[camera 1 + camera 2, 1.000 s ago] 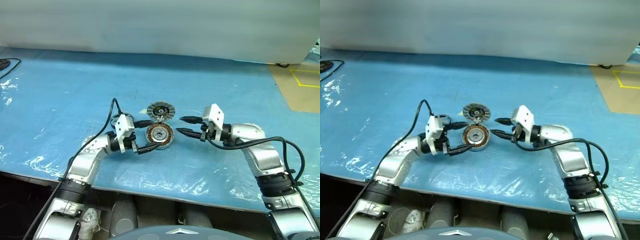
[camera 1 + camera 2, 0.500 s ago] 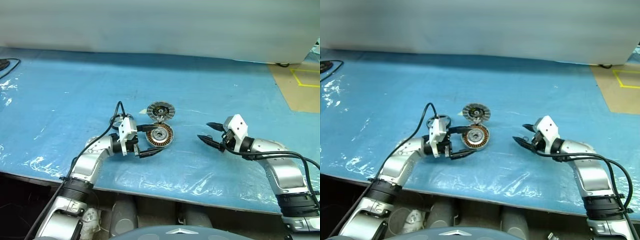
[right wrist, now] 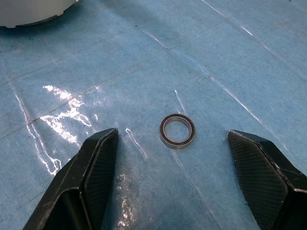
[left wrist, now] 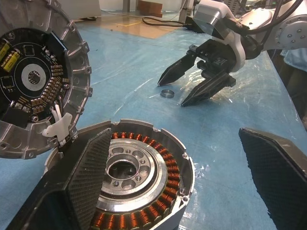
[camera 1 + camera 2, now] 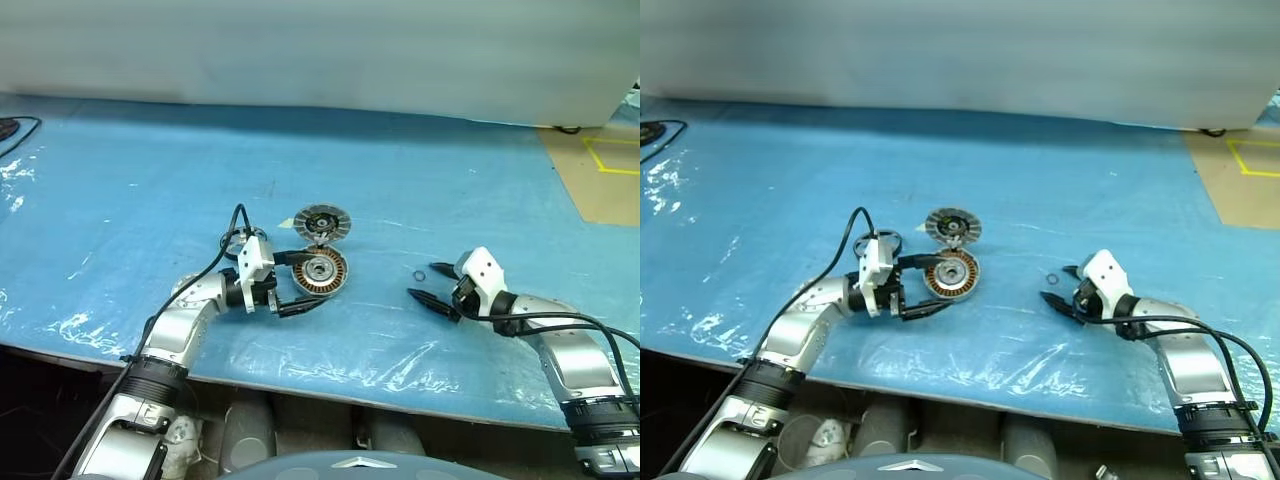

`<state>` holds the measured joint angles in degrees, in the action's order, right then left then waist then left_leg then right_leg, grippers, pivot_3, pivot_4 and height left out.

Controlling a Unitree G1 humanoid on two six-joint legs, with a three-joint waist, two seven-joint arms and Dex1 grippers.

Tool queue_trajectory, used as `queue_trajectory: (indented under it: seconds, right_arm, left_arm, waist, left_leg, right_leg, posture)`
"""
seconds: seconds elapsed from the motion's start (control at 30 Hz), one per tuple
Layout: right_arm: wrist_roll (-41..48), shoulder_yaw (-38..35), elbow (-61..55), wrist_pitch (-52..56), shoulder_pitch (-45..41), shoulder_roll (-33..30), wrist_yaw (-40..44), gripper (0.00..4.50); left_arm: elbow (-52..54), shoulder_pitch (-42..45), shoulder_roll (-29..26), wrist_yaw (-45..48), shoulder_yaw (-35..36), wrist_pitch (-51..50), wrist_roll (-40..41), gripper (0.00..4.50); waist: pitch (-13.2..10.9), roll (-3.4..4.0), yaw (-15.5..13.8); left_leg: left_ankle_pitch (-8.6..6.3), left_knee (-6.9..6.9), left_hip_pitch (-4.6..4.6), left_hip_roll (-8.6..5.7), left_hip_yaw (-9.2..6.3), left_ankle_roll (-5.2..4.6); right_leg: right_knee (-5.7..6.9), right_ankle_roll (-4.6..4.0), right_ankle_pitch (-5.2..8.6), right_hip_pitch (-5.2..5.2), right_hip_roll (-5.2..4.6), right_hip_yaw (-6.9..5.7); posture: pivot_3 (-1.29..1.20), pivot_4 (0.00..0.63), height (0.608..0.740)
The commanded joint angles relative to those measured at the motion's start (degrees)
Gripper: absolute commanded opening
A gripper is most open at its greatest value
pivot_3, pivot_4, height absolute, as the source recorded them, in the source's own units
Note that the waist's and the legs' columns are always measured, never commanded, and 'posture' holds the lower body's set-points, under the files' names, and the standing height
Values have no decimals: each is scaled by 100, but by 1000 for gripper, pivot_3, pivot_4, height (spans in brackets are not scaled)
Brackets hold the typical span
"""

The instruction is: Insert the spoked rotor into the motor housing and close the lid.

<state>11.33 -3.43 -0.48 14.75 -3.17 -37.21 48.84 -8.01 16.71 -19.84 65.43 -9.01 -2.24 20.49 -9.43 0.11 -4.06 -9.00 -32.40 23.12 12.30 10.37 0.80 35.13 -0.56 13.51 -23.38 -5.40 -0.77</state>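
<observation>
Now motor housing [image 4: 144, 191] between left jaws, untouched

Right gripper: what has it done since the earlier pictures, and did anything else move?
The right gripper drew back from the motor housing toward the robot's right and sank to the blue sheet, jaws open around a small ring. The left gripper, the housing and the lid stayed put.

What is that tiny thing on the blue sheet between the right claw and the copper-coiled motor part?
A small metal ring lies flat there, just ahead of the right gripper, apart from the motor housing. The right wrist view shows it.
</observation>
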Motion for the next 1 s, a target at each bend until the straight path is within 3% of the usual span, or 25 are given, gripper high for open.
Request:
queue_trajectory:
  seconds: [0.03, 0.23, 0.33, 0.6, 0.7, 0.87, 1.0]
  right_arm:
    - [78, -71, -32, -42, 49, -49, 44, 3871]
    - [80, 9, 0, 82, 41, 57, -7, 3871]
    - [-48, 81, 114, 38, 35, 45, -57, 3271]
    - [-228, 249, 305, -30, -70, 29, -170, 651]
    - [-275, 322, 187, -56, -159, 26, -193, 650]
    - [453, 316, -489, 328, -664, 328, 144, 650]
    - [754, 766, -913, 806, -1278, 380, 638, 650]
  left_arm:
    - [102, -33, -12, -19, 106, 114, 57, 4500]
    - [87, -46, -6, -33, 92, 120, 42, 4500]
    - [96, -50, -15, -44, 102, 116, 43, 4500]
    - [149, -62, -87, -95, 153, 95, 55, 4500]
    - [188, -86, -170, -104, 226, 80, 85, 4500]
    - [348, -246, -277, -181, 338, 58, 90, 4500]
    - [596, -460, -355, -331, 448, -19, 108, 4500]
  waist:
    - [0, 0, -1]
    - [0, 0, -1]
    - [0, 0, -1]
    - [1, 0, -1]
    - [1, -1, 8]
    - [1, 4, 20]
    - [0, 7, 18]
  left_leg:
    - [0, 0, 0, 0, 0, 0]
    - [0, 0, -4, 0, 0, 0]
    - [0, 0, -6, 0, 0, 0]
    - [0, -1, -19, 0, 0, 0]
    - [0, 0, -28, 0, -1, 0]
    - [0, 9, -34, 1, -2, 0]
    - [0, 10, -22, 1, -4, 0]
  right_leg:
    - [0, 0, 0, 1, 0, 0]
    - [-4, 0, 0, 7, 0, -1]
    - [-4, 0, 0, 9, 0, -1]
    - [-4, 0, 0, 22, -1, -1]
    - [-5, 0, 0, 29, 0, 0]
    - [-4, 0, 0, 23, 3, 2]
    - [-5, 0, -1, 13, 2, 5]
  posture:
    - [0, 150, 740]
    - [0, 150, 740]
    - [0, 150, 740]
    - [0, 150, 740]
    - [0, 150, 740]
    - [0, 150, 740]
    - [0, 150, 740]
